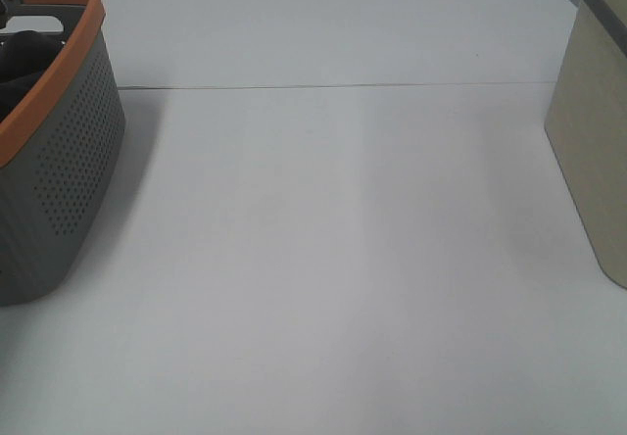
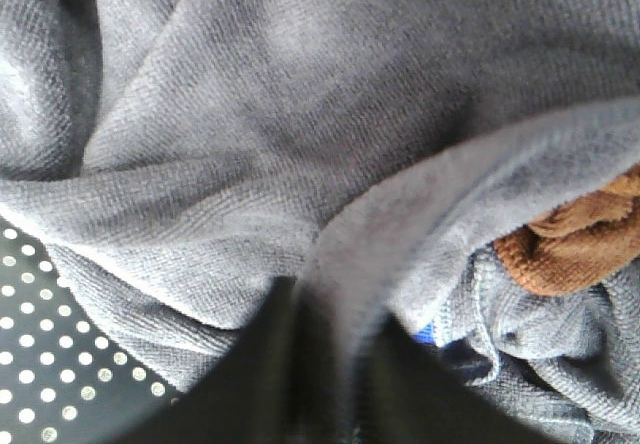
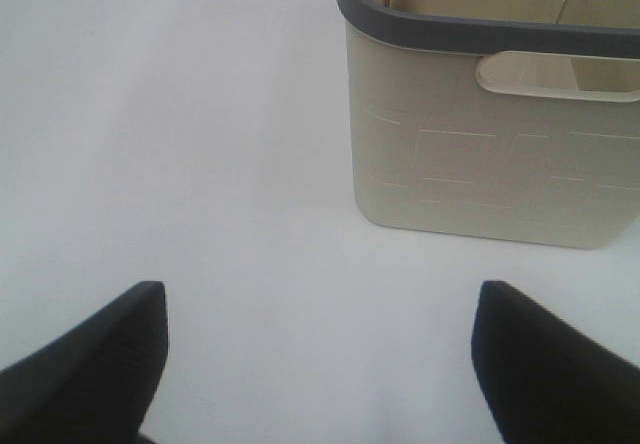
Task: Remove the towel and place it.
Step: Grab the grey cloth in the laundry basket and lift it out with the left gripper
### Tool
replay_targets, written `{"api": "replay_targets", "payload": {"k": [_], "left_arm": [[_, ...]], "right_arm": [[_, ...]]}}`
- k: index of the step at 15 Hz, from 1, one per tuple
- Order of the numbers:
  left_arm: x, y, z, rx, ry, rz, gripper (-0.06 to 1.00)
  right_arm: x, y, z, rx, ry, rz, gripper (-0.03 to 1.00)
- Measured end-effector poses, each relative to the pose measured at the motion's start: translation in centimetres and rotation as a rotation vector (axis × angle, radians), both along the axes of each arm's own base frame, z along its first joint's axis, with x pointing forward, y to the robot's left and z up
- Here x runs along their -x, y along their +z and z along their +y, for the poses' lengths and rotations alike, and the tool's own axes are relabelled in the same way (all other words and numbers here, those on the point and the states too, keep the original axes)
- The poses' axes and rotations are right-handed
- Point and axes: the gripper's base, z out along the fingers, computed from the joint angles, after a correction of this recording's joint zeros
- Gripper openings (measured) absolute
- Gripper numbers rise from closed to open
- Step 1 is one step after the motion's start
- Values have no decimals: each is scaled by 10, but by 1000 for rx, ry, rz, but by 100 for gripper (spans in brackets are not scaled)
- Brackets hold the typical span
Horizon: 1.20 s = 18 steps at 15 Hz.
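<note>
- White table [image 1: 323, 259] fills the high view. A grey basket [image 1: 69, 161] with an orange rim stands at its left edge and a cream basket [image 1: 593, 131] at its right edge, well apart.
- I have the left gripper [image 2: 335, 339] down inside the grey basket. Its wrist camera shows little but the towel [image 2: 300, 114], dark grey terry lying in loose folds against the perforated wall.
- Its two dark fingers sit close together with a raised ridge of the towel caught between them. I read that as a pinch on the cloth, though I cannot tell how firm it is.
- A rust-brown cloth [image 2: 580, 249] lies just beside the towel's hem and partly under it. It could drag along when I lift.
- The right gripper [image 3: 320, 304] hangs over the table near the cream basket, fingers spread wide with nothing between them.
- Progress, as I judge it, is early. The grab looks made, but the towel is in the grey basket, not lifted, and nothing is laid out on the table.
- Left to do: raise the towel clear of the rim, carry it out and set it down. The task does not say where, and the open table seems likeliest to me.
</note>
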Motion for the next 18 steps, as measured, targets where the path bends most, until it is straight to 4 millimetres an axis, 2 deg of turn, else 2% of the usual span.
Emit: {"api": "replay_targets", "payload": {"k": [1, 2, 4, 7, 11, 12, 13, 18], "left_arm": [[0, 0, 0, 0, 0, 0, 2], [0, 1, 0, -1, -4, 0, 0], [6, 12, -1, 0, -4, 1, 0], [24, 43, -2, 2, 7, 23, 0], [51, 96, -8, 37, 21, -62, 0], [54, 102, -9, 46, 25, -79, 0], [69, 128, -13, 86, 61, -156, 0], [114, 189, -26, 180, 67, -337, 0]], "right_arm": [[0, 0, 0, 0, 0, 0, 74], [0, 0, 0, 0, 0, 0, 74], [0, 0, 0, 0, 0, 0, 74], [0, 0, 0, 0, 0, 0, 74], [0, 0, 0, 0, 0, 0, 74], [0, 0, 0, 0, 0, 0, 74], [0, 0, 0, 0, 0, 0, 74], [0, 0, 0, 0, 0, 0, 74]]}}
